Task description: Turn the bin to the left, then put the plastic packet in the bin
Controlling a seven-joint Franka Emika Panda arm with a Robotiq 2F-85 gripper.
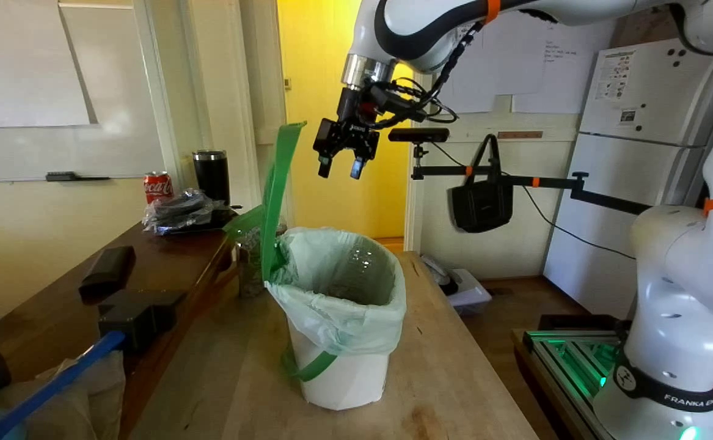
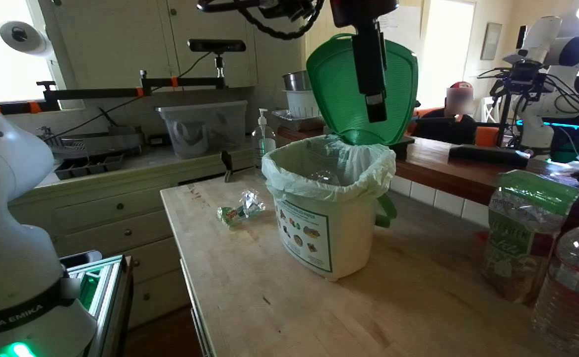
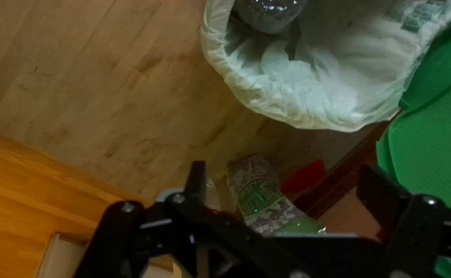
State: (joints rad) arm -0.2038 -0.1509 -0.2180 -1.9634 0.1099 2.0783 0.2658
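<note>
High over the wooden table (image 2: 249,297), hanging the claw (image 1: 341,170) from the white arm (image 1: 414,36), with its two fingers (image 3: 197,179) spread wide and pinching only air. Below the claw and off to one side of it, showing the white bin (image 2: 351,238), standing up straight on the table with a picture label (image 2: 305,233) on its side. Near the claw, sticking the green lid (image 2: 329,84) up in the air, behind the claw in an exterior view. Lower than the claw, wearing a pale green liner (image 1: 338,327) folded over the bin's rim, and holding a clear, shiny plastic thing (image 2: 325,177) inside. Well below the claw and well apart from it, resting the crumpled plastic packet (image 2: 241,209) on the table, near the bin and outside it. Past the packet, even farther from the claw, spying a soap bottle (image 2: 264,144). Under the claw in the wrist view, showing a food bag (image 3: 256,193) with a green top through the gap between the fingers. Also lower than the claw, next to that bag, spying a water bottle (image 2: 574,297). On the lid's side of the claw, showing a red can (image 1: 157,185) near a black cup (image 1: 211,177) on a brown counter (image 1: 160,263).
</note>
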